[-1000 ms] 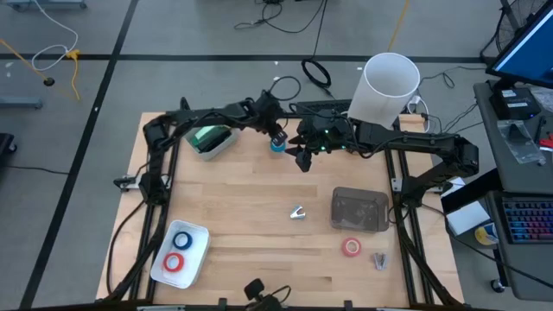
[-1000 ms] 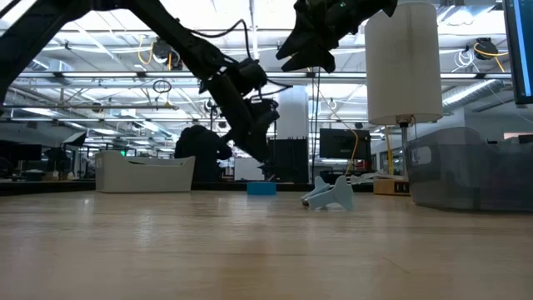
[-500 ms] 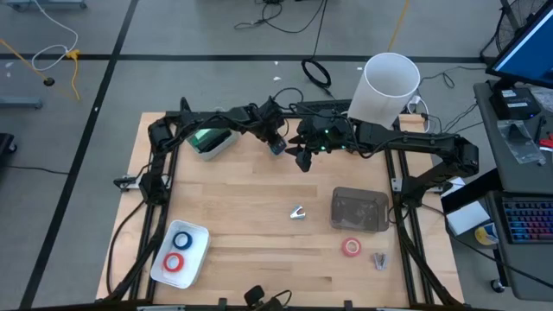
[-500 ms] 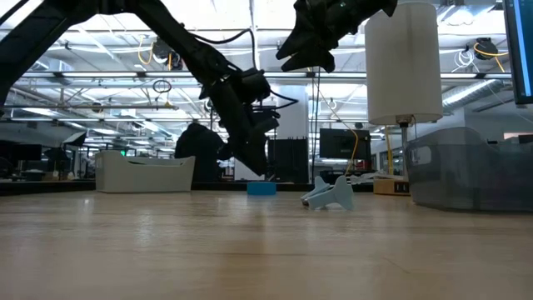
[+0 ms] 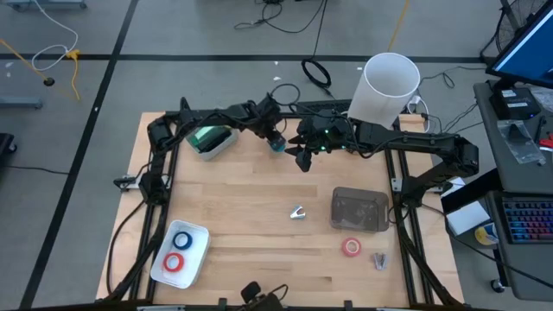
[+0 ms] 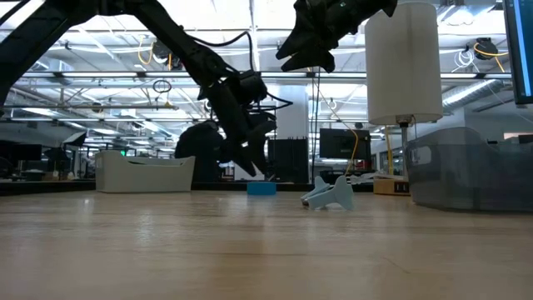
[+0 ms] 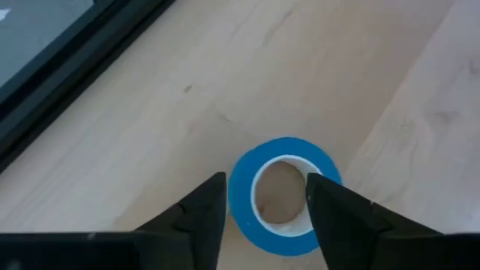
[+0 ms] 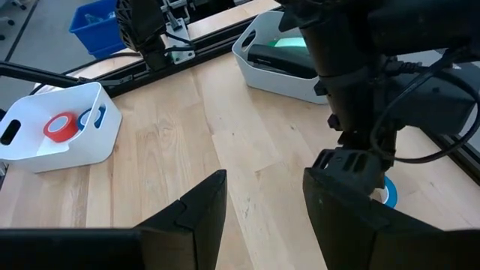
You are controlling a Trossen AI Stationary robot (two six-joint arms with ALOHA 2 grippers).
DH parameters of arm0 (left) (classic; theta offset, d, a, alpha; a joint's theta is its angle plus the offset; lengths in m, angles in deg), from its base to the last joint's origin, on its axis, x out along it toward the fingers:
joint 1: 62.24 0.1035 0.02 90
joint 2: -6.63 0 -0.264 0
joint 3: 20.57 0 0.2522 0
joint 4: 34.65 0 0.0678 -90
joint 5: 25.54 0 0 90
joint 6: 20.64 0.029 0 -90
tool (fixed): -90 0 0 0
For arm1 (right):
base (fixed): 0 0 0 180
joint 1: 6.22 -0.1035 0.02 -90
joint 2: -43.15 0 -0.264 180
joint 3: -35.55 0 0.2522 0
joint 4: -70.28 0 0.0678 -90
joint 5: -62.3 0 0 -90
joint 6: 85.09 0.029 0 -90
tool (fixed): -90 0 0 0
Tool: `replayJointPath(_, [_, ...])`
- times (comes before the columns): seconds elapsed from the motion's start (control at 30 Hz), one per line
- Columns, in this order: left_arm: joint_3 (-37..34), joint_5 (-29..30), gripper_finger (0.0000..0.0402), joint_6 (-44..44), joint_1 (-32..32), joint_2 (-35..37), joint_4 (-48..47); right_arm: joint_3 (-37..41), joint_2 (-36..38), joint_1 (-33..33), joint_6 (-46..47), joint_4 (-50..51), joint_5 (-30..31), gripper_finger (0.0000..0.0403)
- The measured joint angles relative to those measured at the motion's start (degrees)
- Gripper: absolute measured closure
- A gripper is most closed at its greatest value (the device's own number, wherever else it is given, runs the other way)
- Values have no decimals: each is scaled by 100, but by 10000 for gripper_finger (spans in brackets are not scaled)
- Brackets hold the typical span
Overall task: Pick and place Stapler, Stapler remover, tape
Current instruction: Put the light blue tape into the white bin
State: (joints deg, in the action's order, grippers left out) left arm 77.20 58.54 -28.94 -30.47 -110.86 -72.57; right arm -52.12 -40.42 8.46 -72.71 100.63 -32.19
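left gripper moved slightly, fingers now spread apart over blue tape roll, upper middle | right gripper open, empty | roll light, stiff — grip across rim

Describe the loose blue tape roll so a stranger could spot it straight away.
Start at the tall white cylinder at the table's far edge, then move left past the right gripper to the left gripper. The blue tape roll lies flat right under its open jaws. The other blue roll sits in a white tray beside a red one.
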Motion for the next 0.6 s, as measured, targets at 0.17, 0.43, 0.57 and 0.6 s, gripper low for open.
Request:
replayJointPath(0.17, [0,-4,194,-127,15,0,0,0,0,0,0,-1,0,234])
replayJointPath(0.43, [0,-3,192,-344,17,0,-90,0,0,0,47,-1,-2,234])
replayJointPath(0.57, [0,105,192,-416,49,0,-87,0,0,0,68,-1,-2,234])
replayJointPath(0.6, [0,111,192,-431,65,0,-87,0,0,0,68,-3,-2,234])
